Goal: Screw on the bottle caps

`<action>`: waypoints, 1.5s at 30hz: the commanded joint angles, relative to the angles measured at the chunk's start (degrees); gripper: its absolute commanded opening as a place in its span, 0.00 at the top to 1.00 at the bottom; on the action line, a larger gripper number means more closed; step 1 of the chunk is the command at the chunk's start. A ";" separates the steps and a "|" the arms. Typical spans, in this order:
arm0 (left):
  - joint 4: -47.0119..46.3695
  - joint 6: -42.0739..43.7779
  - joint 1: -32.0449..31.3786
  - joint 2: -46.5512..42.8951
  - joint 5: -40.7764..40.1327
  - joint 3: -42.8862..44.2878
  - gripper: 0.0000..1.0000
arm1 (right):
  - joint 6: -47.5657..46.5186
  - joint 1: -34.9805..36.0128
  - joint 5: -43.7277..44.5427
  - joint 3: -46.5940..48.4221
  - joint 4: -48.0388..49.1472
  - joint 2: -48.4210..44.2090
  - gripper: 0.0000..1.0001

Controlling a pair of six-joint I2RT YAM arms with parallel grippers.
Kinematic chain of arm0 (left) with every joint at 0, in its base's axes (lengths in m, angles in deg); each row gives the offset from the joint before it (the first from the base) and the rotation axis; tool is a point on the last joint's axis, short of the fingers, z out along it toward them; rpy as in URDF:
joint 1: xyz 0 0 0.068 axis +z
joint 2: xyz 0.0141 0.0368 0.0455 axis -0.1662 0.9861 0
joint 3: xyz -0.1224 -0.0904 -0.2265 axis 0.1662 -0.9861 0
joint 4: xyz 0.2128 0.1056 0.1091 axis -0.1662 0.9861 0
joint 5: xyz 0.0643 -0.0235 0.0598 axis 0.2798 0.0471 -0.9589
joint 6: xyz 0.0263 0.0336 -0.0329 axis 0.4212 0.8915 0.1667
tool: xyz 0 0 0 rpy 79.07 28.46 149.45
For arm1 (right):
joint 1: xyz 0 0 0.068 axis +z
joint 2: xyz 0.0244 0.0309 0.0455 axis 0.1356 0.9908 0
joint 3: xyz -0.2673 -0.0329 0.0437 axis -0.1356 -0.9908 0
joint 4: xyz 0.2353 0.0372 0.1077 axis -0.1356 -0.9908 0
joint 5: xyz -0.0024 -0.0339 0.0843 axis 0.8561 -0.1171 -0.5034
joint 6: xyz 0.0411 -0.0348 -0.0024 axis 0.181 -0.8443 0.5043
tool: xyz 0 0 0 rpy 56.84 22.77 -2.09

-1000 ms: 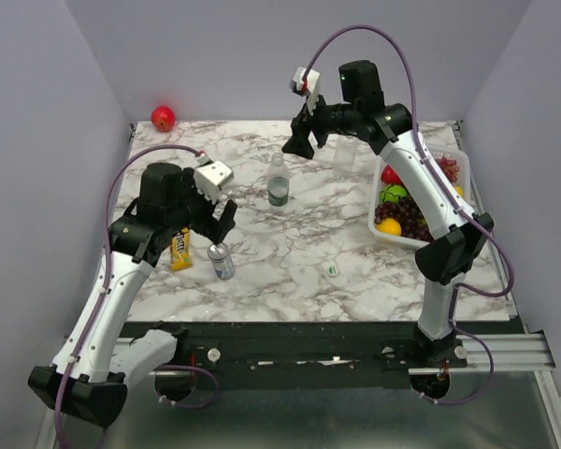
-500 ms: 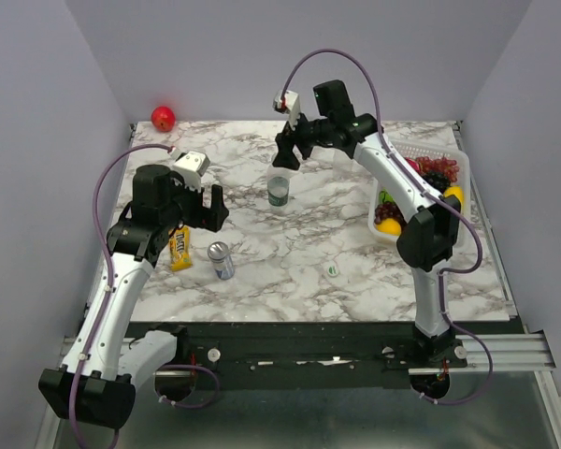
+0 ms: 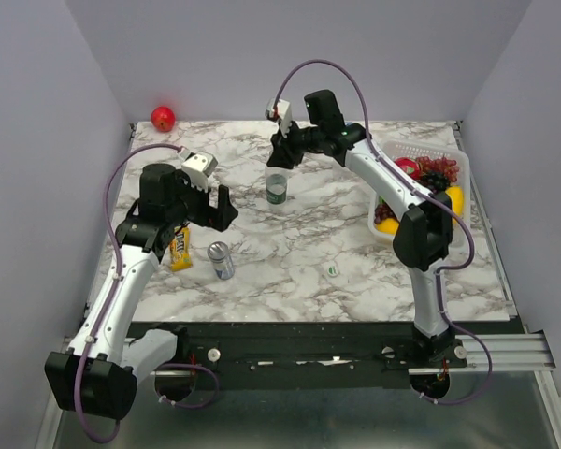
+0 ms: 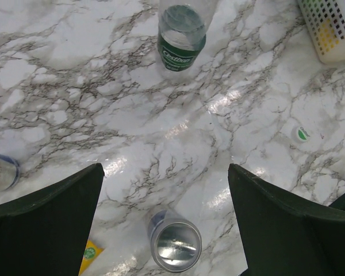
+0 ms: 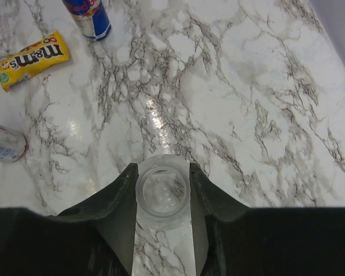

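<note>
right end effector: fingers drawn in narrow on a clear, round, uncapped bottle top. the overhead view sets it directly above the green-label bottle, which stands upright in the far half of the table. the grip is therefore judged to be on that bottle's neck, though the wrist view alone does not settle it.

left end effector: spread wide, holding nothing, hanging above the table to the left of the bottle.

green-marked cap: lying flat near the front of the table, well apart from the bottle and to the right of an upright can. the white and blue cap and the plain bottle are not made out.

step in hand, as judged: steady the bottle, then fetch the cap. to do it well:
- hold the bottle vertical, with its threads free of the fingers.
- carry the left arm over the can, not through it.
- pinch the cap level by its rim.
- seat it square on the mouth before turning, since a tilted start would cross the thread.
</note>
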 commanded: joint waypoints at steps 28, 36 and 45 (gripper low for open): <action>-28.88 2.16 -15.33 12.95 18.15 0.93 0.01 | 10.54 0.44 -18.92 -6.63 -7.56 -25.90 0.81; -28.71 3.73 -17.97 14.01 17.97 1.45 0.06 | 12.65 0.44 -19.54 -7.51 -5.71 -26.17 0.81; -27.04 5.41 -17.97 12.52 15.77 0.05 0.37 | 13.62 0.44 -18.84 -9.26 -5.27 -27.22 0.76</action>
